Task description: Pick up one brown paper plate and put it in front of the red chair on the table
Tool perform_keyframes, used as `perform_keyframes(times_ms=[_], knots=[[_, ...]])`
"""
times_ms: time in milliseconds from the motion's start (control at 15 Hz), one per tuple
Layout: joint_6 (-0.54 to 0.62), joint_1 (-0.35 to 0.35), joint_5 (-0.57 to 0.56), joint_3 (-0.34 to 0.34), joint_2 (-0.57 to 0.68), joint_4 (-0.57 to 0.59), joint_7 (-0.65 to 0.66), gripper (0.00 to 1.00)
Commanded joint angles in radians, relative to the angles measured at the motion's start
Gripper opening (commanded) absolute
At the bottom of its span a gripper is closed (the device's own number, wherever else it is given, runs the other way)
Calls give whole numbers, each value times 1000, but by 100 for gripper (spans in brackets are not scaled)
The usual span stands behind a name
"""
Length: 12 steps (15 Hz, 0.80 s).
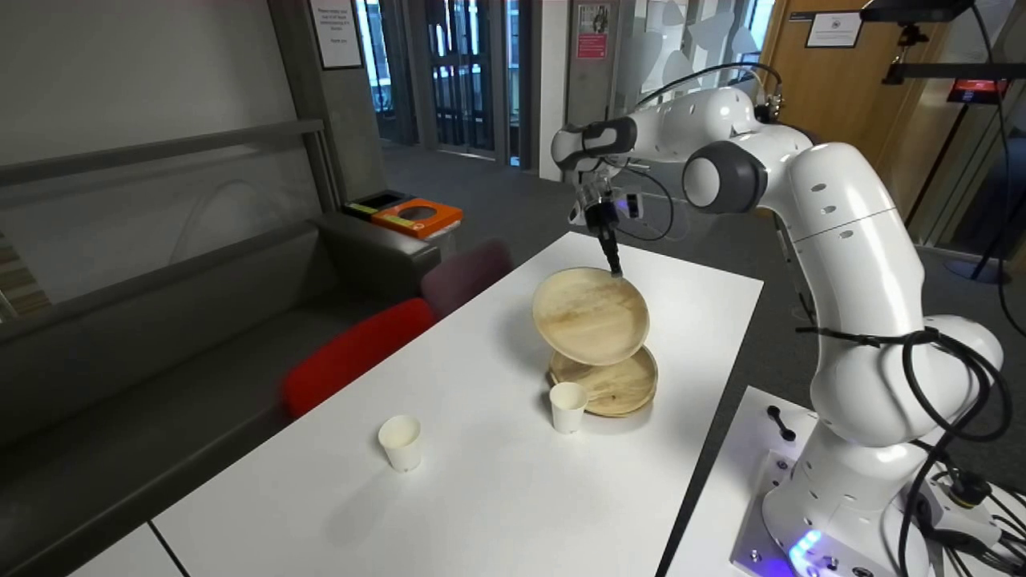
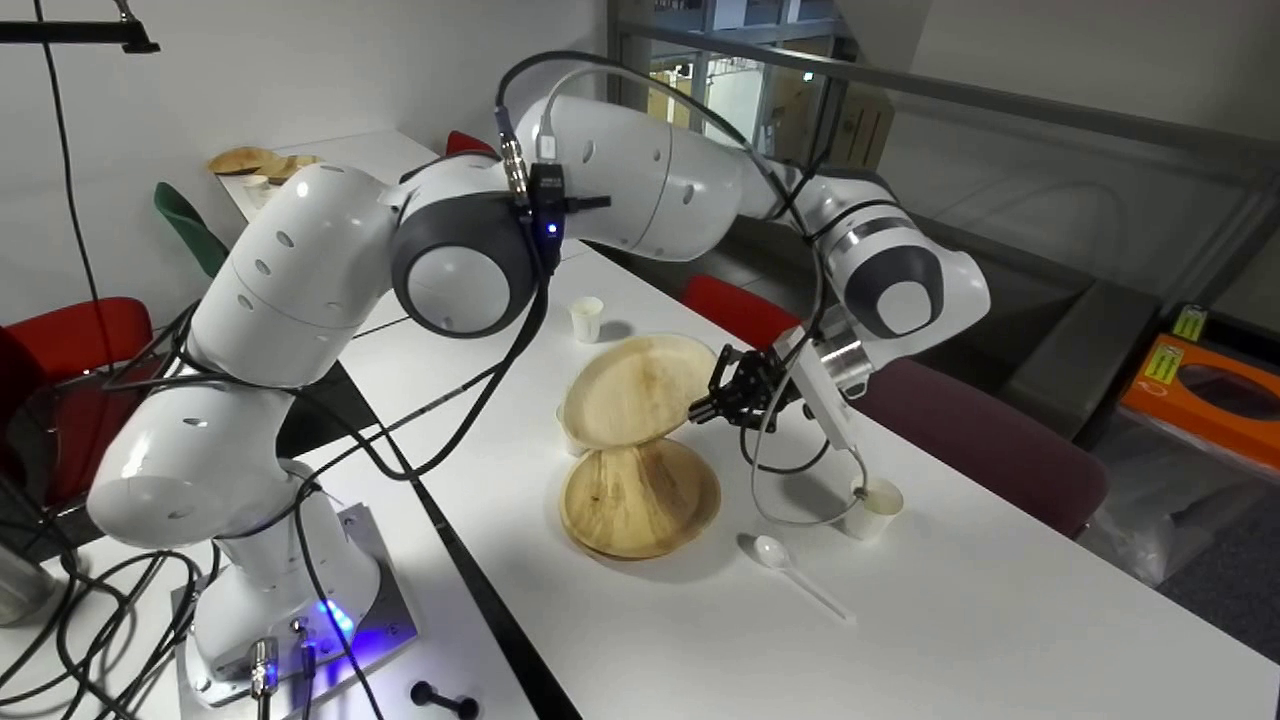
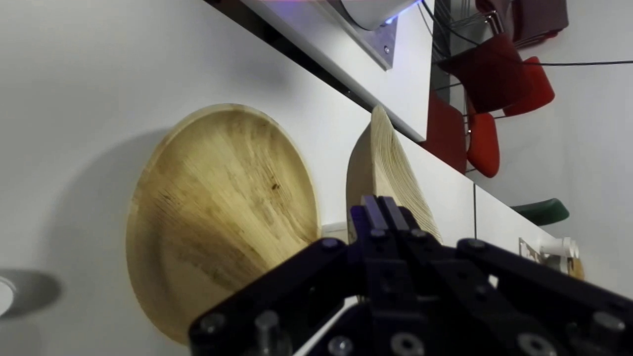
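Revealing a spoon (image 2: 778,560), an exterior view shows the gripper (image 2: 697,411) holding the plate (image 2: 640,390).

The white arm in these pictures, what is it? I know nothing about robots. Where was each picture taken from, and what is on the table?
It is a robot arm, mounted beside the white table. The black gripping tool at its tip is the end effector, which does the job of a hand.

Two pictures come from cameras standing outside the robot, looking in from different places. The third, the wrist view, is taken from the arm itself, just behind the end effector.

On the table are a stack of tan plates, white cups and a white spoon. A red chair stands at the edge.

The end effector is pinching a single brown plate by its rim, held up at a tilt.
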Motion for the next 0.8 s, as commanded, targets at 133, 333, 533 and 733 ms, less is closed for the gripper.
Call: perform_keyframes(times_ms=[133, 333, 533, 733], knots=[[-154, -10, 163, 24, 31, 166, 183, 1], [-193, -6, 278, 44, 80, 257, 363, 1], [-169, -7, 405, 78, 141, 332, 588, 1], [-119, 10, 515, 94, 215, 397, 803, 1]])
